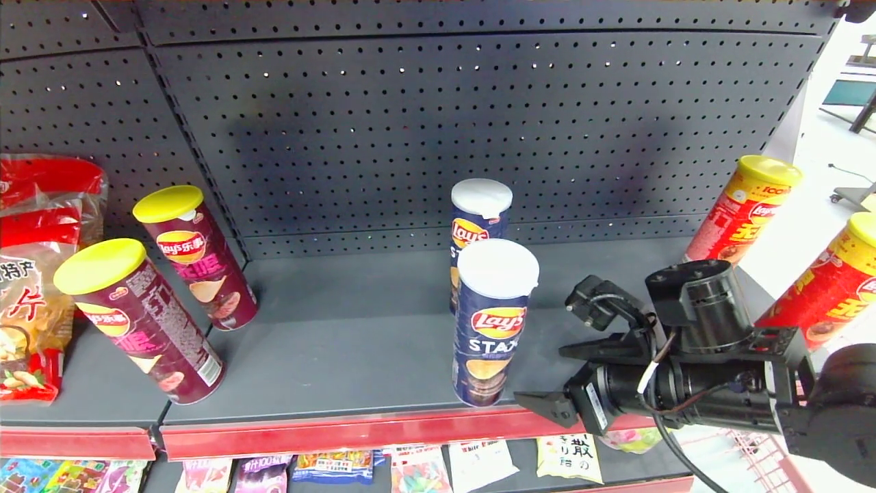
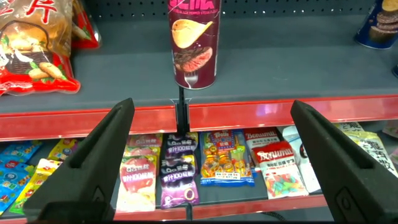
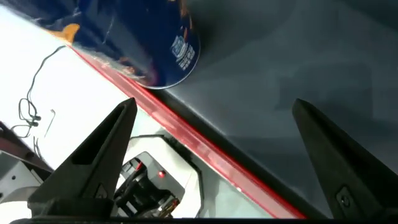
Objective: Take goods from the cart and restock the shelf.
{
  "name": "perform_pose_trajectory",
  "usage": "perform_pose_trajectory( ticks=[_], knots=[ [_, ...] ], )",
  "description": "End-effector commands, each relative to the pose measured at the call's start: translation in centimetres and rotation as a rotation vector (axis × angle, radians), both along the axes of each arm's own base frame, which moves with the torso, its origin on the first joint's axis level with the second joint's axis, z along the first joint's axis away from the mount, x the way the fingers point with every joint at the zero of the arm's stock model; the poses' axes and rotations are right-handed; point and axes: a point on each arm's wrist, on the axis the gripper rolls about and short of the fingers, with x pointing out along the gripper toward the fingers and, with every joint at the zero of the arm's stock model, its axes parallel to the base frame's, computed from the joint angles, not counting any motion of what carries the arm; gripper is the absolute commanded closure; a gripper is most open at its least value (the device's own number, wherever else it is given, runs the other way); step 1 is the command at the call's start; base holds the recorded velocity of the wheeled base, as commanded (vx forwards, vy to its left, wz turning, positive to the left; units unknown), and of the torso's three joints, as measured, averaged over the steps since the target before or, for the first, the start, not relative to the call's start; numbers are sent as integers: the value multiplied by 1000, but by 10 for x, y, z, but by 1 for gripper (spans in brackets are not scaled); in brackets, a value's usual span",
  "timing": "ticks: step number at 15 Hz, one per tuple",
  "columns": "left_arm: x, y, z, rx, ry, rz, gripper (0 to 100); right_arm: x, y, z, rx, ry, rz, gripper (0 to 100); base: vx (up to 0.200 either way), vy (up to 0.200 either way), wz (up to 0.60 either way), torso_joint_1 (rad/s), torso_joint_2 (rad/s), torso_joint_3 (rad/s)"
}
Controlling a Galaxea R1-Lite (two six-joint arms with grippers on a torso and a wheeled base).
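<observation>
Blue can [image 1: 489,322] upright at the red front edge of the shelf [image 1: 328,335]. Right gripper [image 1: 544,375] spread, empty, just beside it; left gripper [image 2: 211,168] spread, empty. Mind your retreat: a finger clipping the can could topple it off.

The left gripper [image 2: 211,107] hangs with its fingers spread wide before the shelf [image 2: 280,65]. A maroon can [image 2: 194,43] stands upright near the shelf's red edge [image 2: 249,113], between a snack bag [image 2: 34,50] and a blue can [image 2: 379,28], both well apart from it. Candy packets [image 2: 227,165] line the tier beneath.
</observation>
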Motion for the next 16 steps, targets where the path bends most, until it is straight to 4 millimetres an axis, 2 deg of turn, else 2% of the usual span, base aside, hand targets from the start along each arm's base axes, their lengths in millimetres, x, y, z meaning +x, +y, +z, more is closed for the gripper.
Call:
perform_pose_trajectory(
  ticks=[1, 8, 12, 16],
  knots=[
    [0, 0, 0, 0, 1, 0, 0, 4, 4, -3, -4, 5, 5, 0, 0, 0, 0, 0, 0, 0],
    [0, 0, 0, 0, 1, 0, 0, 14, 1, -8, -61, -9, -72, 0, 0, 0, 0, 0, 0, 0],
    [0, 0, 0, 0, 1, 0, 0, 24, 7, -6, -49, -24, -79, 0, 0, 0, 0, 0, 0, 0],
    [0, 0, 0, 0, 1, 0, 0, 32, 8, -13, -80, -20, -97, 0, 0, 0, 0, 0, 0, 0]
  ],
)
